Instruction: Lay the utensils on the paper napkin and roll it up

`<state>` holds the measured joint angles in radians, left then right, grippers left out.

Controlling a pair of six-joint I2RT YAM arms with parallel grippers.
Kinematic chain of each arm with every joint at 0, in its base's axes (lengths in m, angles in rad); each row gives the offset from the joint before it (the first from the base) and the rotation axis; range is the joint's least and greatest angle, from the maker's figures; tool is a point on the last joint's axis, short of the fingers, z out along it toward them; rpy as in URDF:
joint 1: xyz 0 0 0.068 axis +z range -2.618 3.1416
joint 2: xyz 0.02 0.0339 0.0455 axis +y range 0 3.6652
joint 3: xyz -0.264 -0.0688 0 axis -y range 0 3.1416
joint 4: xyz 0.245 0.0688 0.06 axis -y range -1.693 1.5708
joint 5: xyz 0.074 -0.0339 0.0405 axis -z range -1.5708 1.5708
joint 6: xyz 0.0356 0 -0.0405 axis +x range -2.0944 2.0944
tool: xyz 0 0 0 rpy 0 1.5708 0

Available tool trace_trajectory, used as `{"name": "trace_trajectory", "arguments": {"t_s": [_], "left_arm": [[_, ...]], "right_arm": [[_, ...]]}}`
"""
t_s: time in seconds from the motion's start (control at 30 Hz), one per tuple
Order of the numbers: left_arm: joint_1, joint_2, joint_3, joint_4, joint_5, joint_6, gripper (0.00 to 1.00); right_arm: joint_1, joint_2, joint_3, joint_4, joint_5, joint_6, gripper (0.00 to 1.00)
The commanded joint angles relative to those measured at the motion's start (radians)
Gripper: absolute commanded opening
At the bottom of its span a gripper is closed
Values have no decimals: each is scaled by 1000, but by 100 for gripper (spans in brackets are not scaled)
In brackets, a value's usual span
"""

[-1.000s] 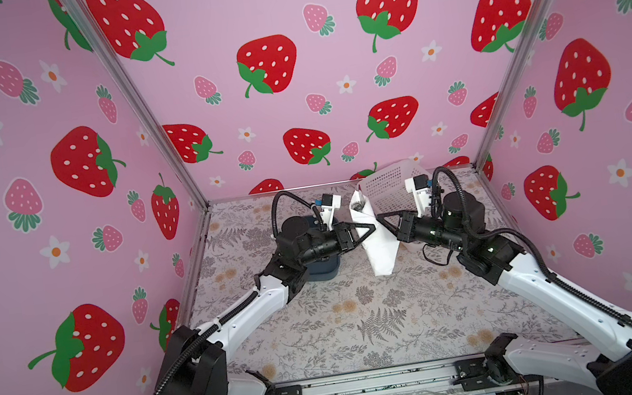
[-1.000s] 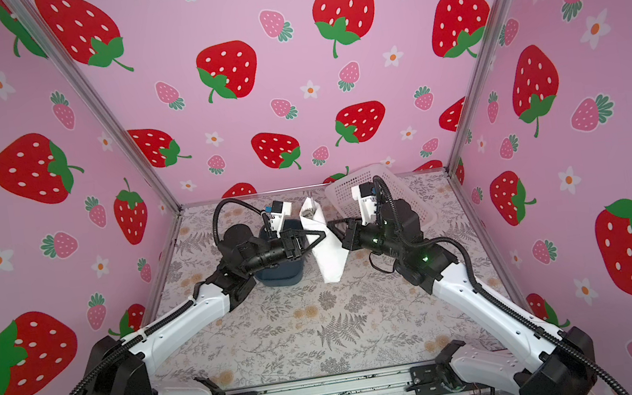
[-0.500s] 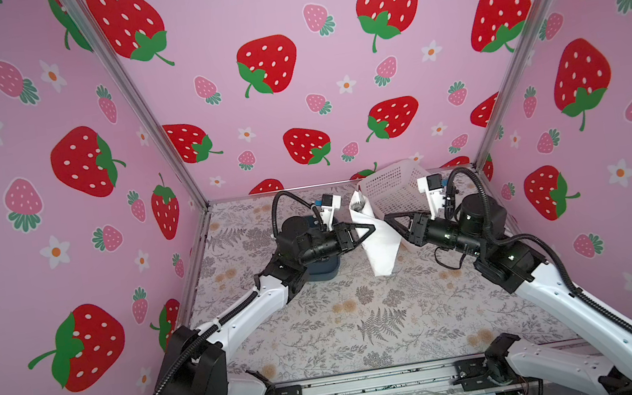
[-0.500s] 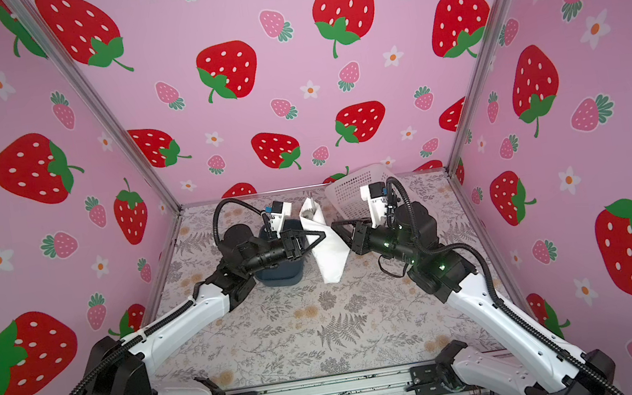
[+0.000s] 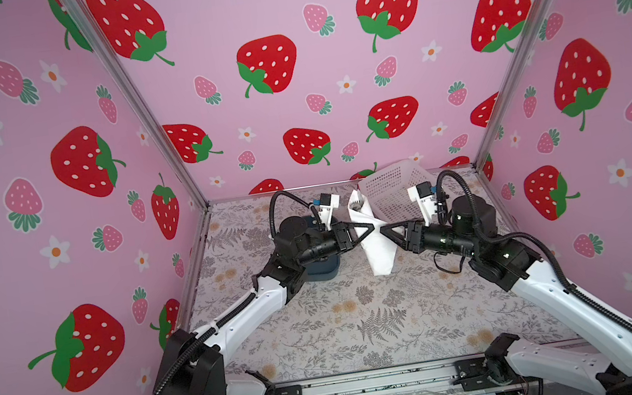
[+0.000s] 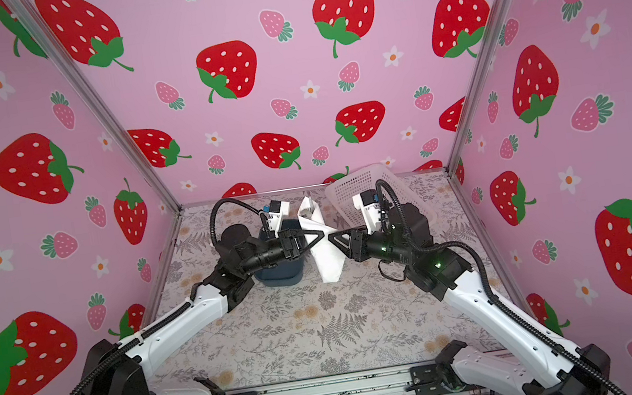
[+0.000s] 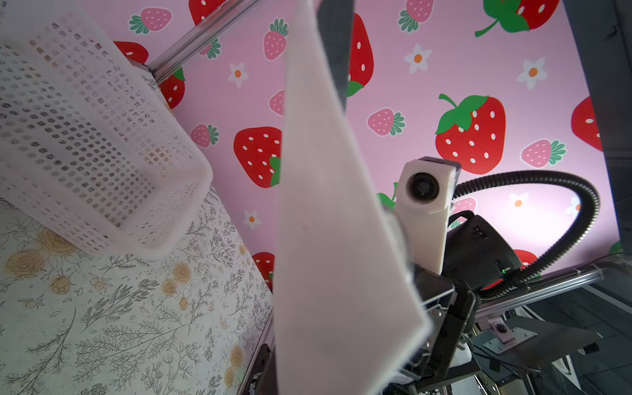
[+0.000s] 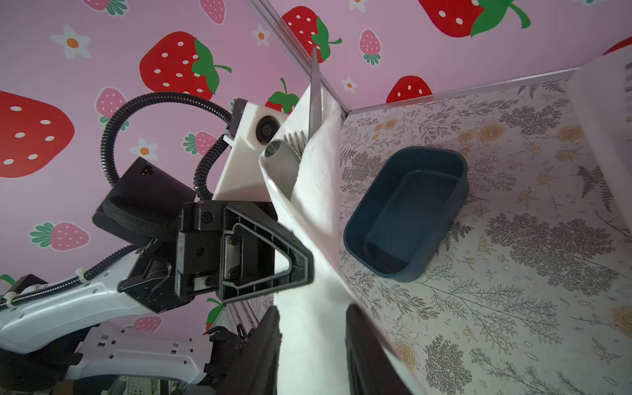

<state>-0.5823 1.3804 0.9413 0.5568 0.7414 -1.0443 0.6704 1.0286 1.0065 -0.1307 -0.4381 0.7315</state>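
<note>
No writing, label or number seems legible on anything in view.

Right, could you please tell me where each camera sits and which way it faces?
Top views: high over the arm bases, looking down toward the back wall; both arms show, left pincer and right pincer meeting at the napkin.
Left wrist: on the left arm, facing the right arm; napkin close up, mostly hiding its pincer, basket nearby.
Right wrist: on the right arm, facing the left arm; own fingers flank the napkin, utensils poke out, tub beyond.
Shared: both wrist views show the napkin and the opposite arm's camera.
</note>
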Motion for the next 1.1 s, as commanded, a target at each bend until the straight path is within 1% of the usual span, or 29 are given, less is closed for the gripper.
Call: {"name": "trace_trajectory", "arguments": {"t_s": [0.0, 0.23, 0.6, 0.8, 1.07], "left_arm": [[2, -37, 19, 36, 17, -2, 13], [0, -39, 21, 39, 20, -10, 13], [0, -43, 25, 43, 17, -13, 13], [0, -41, 27, 49, 18, -18, 13], [-1, -40, 32, 56, 19, -19, 13]], "right_arm": [[7, 6, -12, 26, -23, -11, 35], [9, 13, -28, 45, -34, -7, 38], [16, 31, -51, 74, -86, -6, 42], [23, 37, -70, 138, -155, 9, 42], [26, 57, -83, 190, -219, 20, 43]]}}
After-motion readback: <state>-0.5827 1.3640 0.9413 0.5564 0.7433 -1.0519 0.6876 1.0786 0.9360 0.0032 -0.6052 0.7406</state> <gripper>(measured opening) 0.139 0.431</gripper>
